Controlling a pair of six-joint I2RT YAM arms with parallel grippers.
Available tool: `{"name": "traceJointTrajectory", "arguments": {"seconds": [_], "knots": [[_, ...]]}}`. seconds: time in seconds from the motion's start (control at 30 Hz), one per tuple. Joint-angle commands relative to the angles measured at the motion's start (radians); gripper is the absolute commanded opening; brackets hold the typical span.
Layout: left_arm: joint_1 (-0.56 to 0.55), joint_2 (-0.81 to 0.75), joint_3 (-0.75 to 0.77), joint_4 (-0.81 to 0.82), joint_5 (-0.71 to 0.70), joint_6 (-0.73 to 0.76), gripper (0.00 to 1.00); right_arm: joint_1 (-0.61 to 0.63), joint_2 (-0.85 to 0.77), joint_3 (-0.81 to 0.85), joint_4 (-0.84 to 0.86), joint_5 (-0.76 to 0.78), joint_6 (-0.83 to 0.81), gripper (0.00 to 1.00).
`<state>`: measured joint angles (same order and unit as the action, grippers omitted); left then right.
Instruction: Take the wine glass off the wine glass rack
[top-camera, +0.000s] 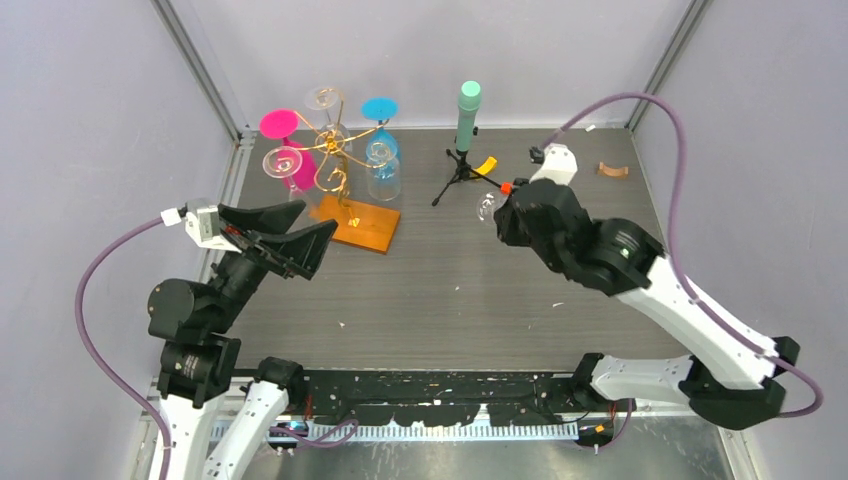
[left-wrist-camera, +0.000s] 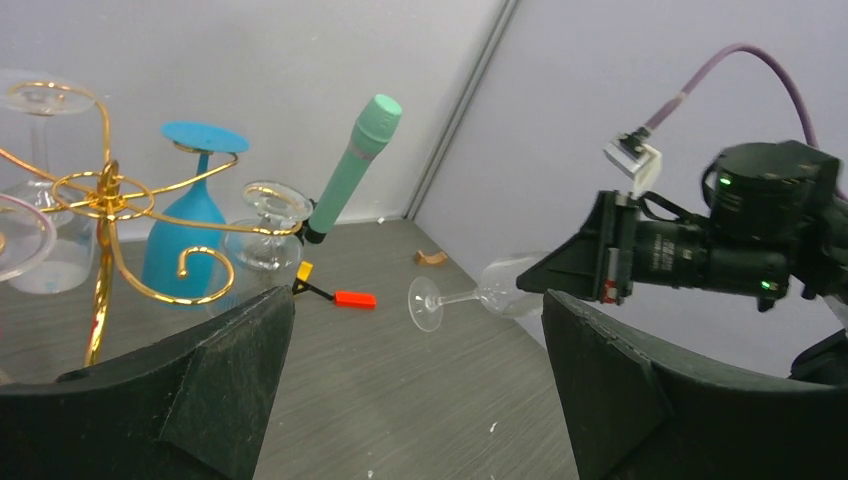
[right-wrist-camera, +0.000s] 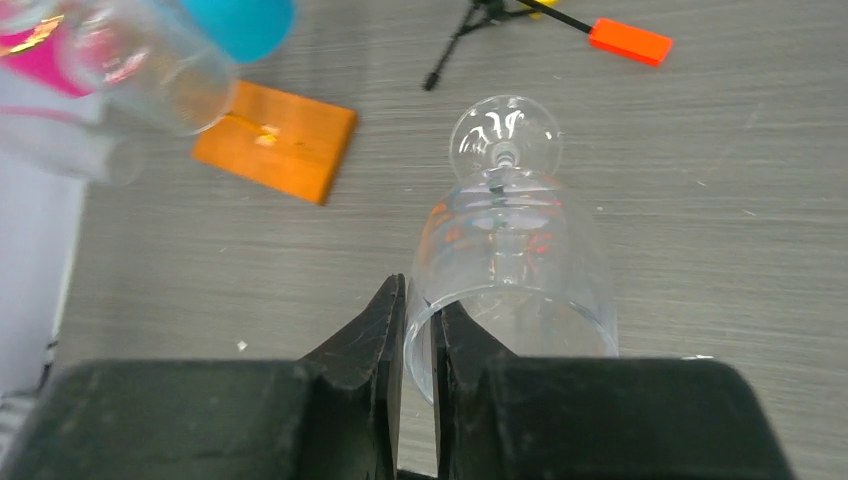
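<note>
Right pincer (top-camera: 505, 212) clenched on wine glass (top-camera: 487, 207), held sideways, seemingly lifted off table (top-camera: 450, 290), right of wine glass rack (top-camera: 366, 227), clear of scroll arms. Left pincer (top-camera: 318, 217) spread, empty, beside rack base.
Left wrist: glass horizontal, foot toward rack.
Right wrist: one finger inside bowl rim, one outside; pinch grips thin wall.

You have no text, label, brand, number or sign to read in any of the three views. The wine glass rack (top-camera: 364, 228), the wine glass (right-wrist-camera: 515, 260) and the mint-green cylinder (top-camera: 467, 112) show plain surfaces with no legible marking.
</note>
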<state>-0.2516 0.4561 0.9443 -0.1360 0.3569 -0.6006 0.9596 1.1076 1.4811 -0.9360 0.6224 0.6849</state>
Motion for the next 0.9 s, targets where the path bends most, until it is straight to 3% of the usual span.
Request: {"name": "traceJointTrajectory", "arguments": {"seconds": [0.0,0.23,0.47,0.87], "knots": [[-0.002,-0.020,0.003,-0.045,-0.027,0.061,0.97,-0.194,0.086,0.054,-0.022,-0.147,-0.079,0.00],[-0.002,-0.030,-0.002,-0.102,-0.059,0.116,0.97,-0.482,0.244,0.094,-0.030,-0.292,-0.199,0.00],[-0.002,-0.019,0.002,-0.156,-0.084,0.150,0.97,-0.650,0.452,0.191,-0.043,-0.426,-0.273,0.00],[-0.002,-0.014,0.016,-0.209,-0.145,0.213,0.97,-0.737,0.760,0.479,-0.117,-0.578,-0.339,0.00]]}}
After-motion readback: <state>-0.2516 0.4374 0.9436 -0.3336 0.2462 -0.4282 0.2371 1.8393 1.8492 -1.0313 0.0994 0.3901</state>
